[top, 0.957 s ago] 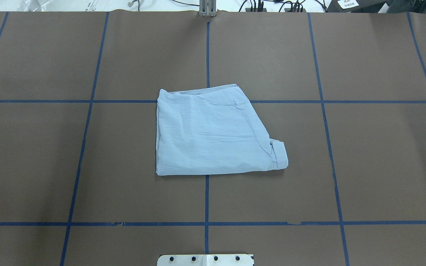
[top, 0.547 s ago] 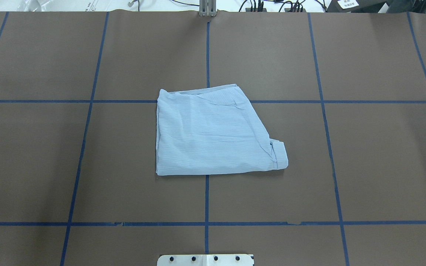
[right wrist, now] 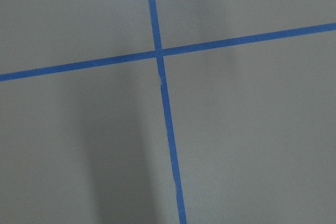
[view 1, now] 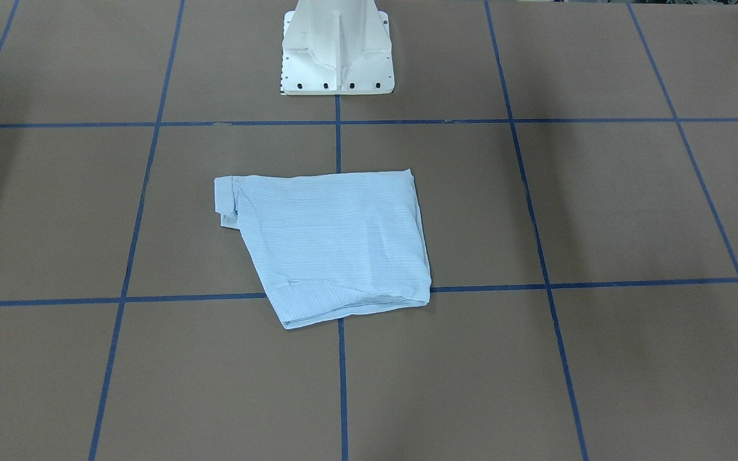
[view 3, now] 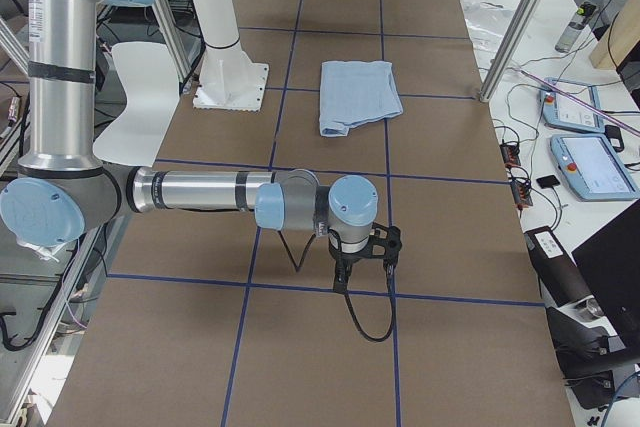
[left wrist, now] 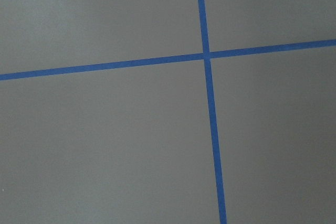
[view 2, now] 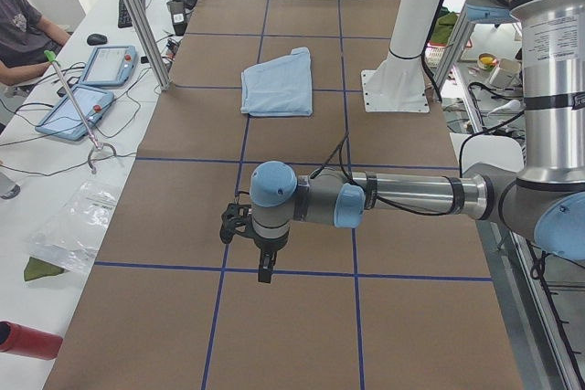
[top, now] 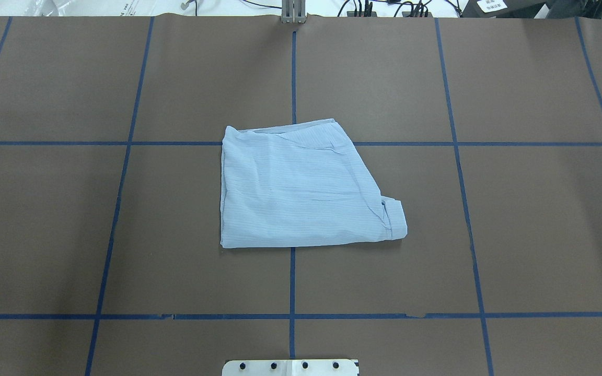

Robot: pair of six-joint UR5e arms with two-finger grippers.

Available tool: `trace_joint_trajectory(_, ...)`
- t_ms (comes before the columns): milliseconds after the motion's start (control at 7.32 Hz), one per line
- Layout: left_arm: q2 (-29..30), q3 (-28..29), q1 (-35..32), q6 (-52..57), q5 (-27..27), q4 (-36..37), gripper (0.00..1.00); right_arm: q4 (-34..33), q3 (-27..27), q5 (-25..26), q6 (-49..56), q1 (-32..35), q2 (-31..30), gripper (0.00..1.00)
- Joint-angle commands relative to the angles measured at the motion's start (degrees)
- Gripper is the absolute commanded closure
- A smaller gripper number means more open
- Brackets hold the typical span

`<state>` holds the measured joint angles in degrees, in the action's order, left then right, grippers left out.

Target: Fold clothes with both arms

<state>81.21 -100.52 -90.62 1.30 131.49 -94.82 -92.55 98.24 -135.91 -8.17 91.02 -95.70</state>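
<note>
Nothing can be read. A white label on a black case at the upper right of the overhead view carries print too small to make out. So does the grey sticker on the left arm at the right edge of the exterior left view.

Silver-grey tubular left arm w/ lt-blue joint caps; right arm alike; white pedestal, bolted base plate
</note>
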Motion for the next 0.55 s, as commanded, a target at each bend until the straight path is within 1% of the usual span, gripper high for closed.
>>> trace_joint_trajectory(0, 0.0, 0.0, 0.0, 0.1, 0.0, 0.0, 0.0, -0.1, -0.1, 0.0, -0.1, -0.2, 0.0, 0.0)
trace_joint_trajectory(410, -0.2, 0.0, 0.0, 0.2, 0.1, -0.1, 0.0, 0.0, -0.1, 0.0, -0.6, -0.7, 0.1, 0.0)
